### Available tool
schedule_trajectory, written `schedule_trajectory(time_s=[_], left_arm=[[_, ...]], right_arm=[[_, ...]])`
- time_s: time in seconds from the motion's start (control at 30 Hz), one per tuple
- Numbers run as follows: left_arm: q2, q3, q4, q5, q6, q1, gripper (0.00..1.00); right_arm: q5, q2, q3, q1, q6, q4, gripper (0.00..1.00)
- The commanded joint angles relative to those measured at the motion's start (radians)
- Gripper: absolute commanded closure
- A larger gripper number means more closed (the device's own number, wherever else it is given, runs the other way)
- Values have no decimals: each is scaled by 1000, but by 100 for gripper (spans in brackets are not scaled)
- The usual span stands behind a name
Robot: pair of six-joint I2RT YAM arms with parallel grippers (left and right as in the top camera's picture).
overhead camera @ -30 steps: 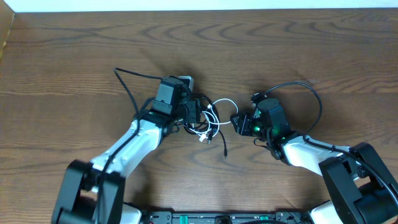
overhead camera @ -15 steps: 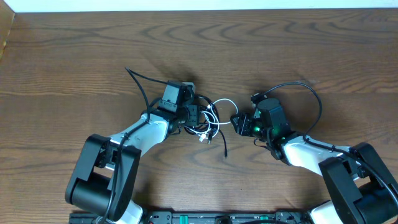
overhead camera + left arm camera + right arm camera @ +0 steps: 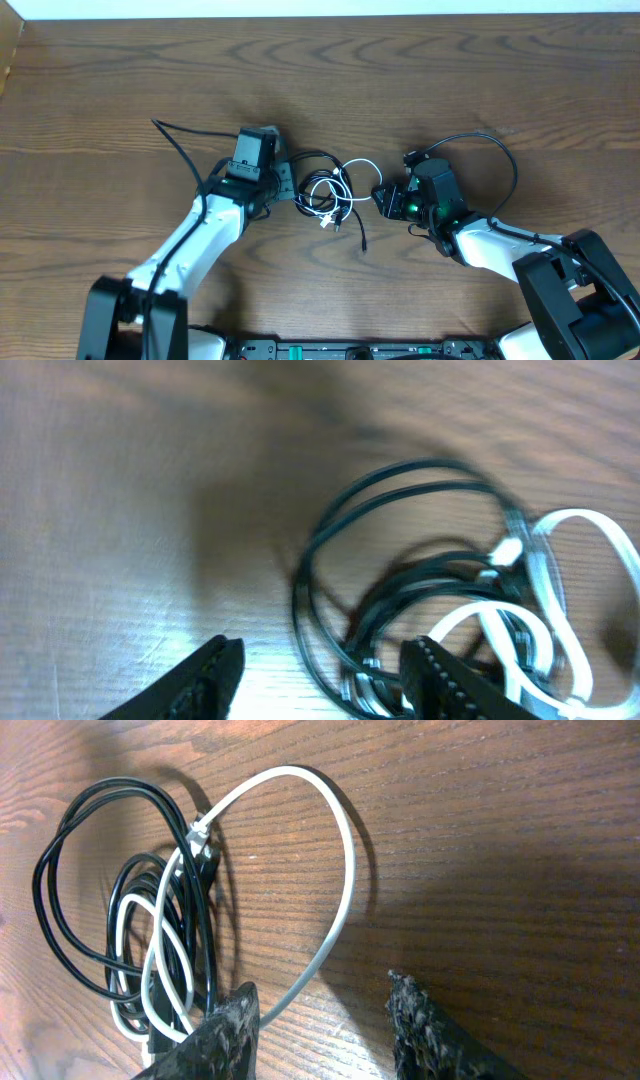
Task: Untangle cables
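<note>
The cables point(image 3: 333, 190) lie in one tangle of black and white loops on the wooden table between my two grippers; one black tail point(image 3: 358, 232) trails toward the front. My left gripper point(image 3: 287, 183) is open at the tangle's left edge. In the left wrist view its fingers point(image 3: 325, 682) straddle the outer black loops point(image 3: 400, 510), with white loops point(image 3: 560, 580) to the right. My right gripper point(image 3: 383, 198) is open at the tangle's right edge. In the right wrist view its fingers point(image 3: 325, 1030) sit at the end of a white loop point(image 3: 345, 870), with black coils point(image 3: 60, 850) beyond.
Thick black arm wires point(image 3: 180, 145) point(image 3: 500, 150) arc over the table behind the left arm and the right arm. The wooden table point(image 3: 450, 70) runs back to a white edge at the top. A cardboard edge point(image 3: 8, 50) shows at the far left.
My left gripper has pulled back to the left, off the top of the tangle to its left edge. The black loops spread slightly leftward. The right arm has not moved.
</note>
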Motion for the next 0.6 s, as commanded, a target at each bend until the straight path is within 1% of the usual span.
schedule_trajectory(time_s=[0.0, 0.17, 0.2, 0.23, 0.33, 0.37, 0.47, 0.53, 0.57], left_arm=[[83, -1, 2, 18, -132, 5, 41], [174, -1, 39, 112, -180, 4, 41], [192, -1, 58, 160, -183, 4, 55], [196, -1, 83, 205, -182, 4, 92], [156, 3, 146, 274, -182, 9, 93], [126, 11, 167, 318, -182, 13, 93], [10, 42, 219, 514, -183, 35, 93], [-79, 48, 267, 613, -188, 52, 93], [-123, 48, 283, 638, -209, 60, 92]], right_arm=[[1, 6, 4, 10, 6, -4, 61], [0, 6, 4, 10, 6, -4, 61], [0, 6, 4, 10, 6, -4, 61], [0, 6, 4, 10, 6, -5, 61], [0, 6, 4, 10, 6, -8, 61], [1, 6, 4, 10, 6, -13, 61], [2, 6, 3, 10, 5, -32, 60], [3, 6, 3, 10, 5, -34, 60], [10, 6, 3, 10, 5, -34, 61]])
